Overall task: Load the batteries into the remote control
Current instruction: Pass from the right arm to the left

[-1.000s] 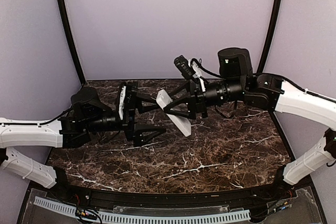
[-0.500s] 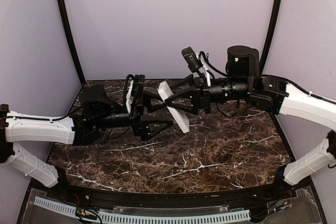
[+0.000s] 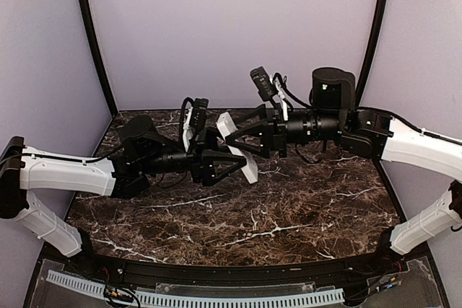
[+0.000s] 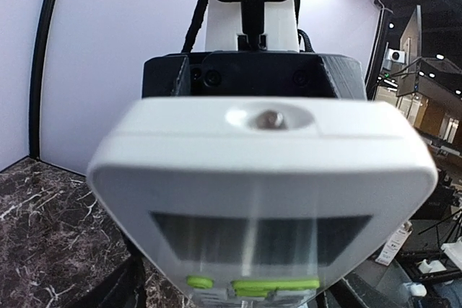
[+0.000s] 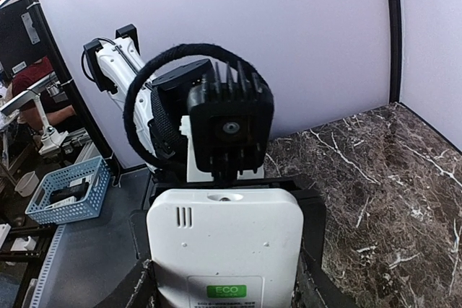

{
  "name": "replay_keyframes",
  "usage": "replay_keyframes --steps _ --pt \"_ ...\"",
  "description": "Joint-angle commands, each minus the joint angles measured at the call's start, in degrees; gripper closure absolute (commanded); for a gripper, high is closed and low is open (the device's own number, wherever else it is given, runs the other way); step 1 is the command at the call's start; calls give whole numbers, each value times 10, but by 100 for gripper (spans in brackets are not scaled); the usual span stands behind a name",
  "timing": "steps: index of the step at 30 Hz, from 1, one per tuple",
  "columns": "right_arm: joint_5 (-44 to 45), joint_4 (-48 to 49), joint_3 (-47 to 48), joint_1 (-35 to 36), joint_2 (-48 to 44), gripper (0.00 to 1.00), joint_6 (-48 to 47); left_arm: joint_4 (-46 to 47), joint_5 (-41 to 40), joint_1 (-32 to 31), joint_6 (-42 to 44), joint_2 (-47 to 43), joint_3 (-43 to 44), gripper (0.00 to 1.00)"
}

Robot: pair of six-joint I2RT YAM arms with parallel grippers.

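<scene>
Above the marble table (image 3: 289,229), the left end effector (image 3: 229,152) straddled the remote control (image 5: 225,247); whether it gripped could not be determined. The remote control was suspended tilted in mid-air between both arms. Beyond it, the right end effector (image 3: 246,142) was grasping the remote control.

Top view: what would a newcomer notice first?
A slim white rectangular plastic remote control hangs tilted in mid-air over the dark veined marble table, gripped by the right claw. The left claw meets it from the other side, open, with a finger on either side of it.
</scene>
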Motion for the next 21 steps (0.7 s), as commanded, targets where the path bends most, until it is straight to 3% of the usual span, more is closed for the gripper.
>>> replay_keyframes --steps 1,14,16,18,21 --pt "3 37 -7 -2 -14 79 6 23 8 3 -3 -8 9 27" --pt "11 20 -15 -2 -16 75 5 -20 8 3 24 -21 8 82" --pt "26 -3 -11 -2 -18 62 2 -50 -1 3 36 -31 9 91" --pt "54 -33 -4 -2 -22 41 1 -102 -19 2 52 -41 16 98" --pt "109 -80 3 -3 -35 23 1 -250 -69 2 76 -52 40 100"
